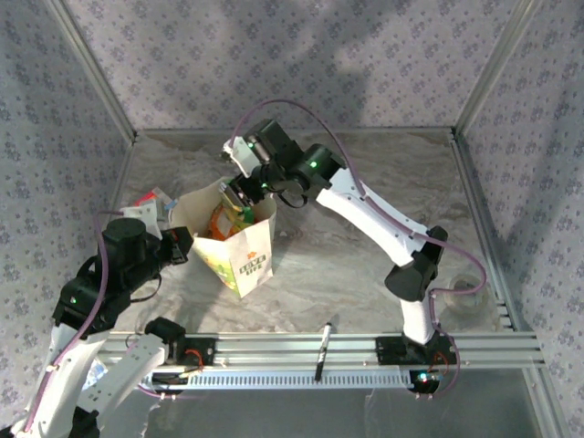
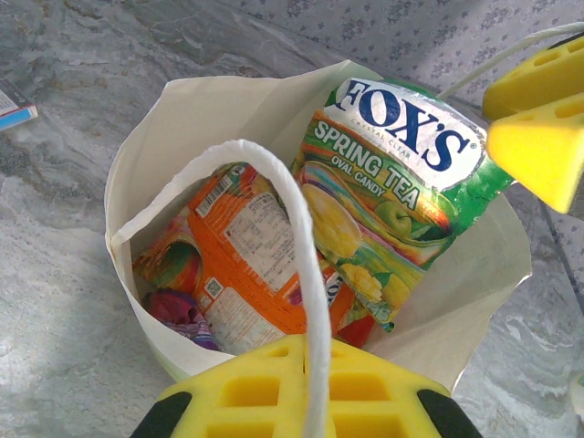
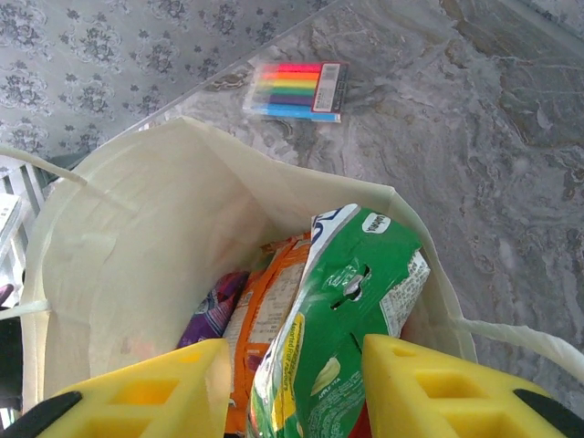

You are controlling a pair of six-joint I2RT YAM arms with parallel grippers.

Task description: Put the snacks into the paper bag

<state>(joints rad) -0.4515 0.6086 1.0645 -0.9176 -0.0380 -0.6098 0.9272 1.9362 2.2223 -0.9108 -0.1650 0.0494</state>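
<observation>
Left wrist view: green packet [image 2: 392, 196] standing in the paper bag [image 2: 151, 128] reads "FOX'S" in dark blue on a white oval, "CRYSTAL CLEAR" small beneath it, then "SPRING TEA" and "OVAL CANDY" in white. Orange packet [image 2: 251, 265] beside it carries a white panel of fine print and a small code square, both too small to read. Top view: green lettering on the bag's front, reading "LOVE LIFE".

1. Left arm: rises from its base at the near left edge, elbow bent, wrist aimed rightward.
2. Left gripper [image 1: 185, 245]: jaws fully closed, pinching a thin white loop between its yellow fingers [image 2: 356, 392].
3. Right arm: reaches forward and leftward, wrist angled downward.
4. Right gripper [image 1: 239, 199]: yellow fingers [image 3: 429, 383] set partly apart, flanking a green packet.
</observation>
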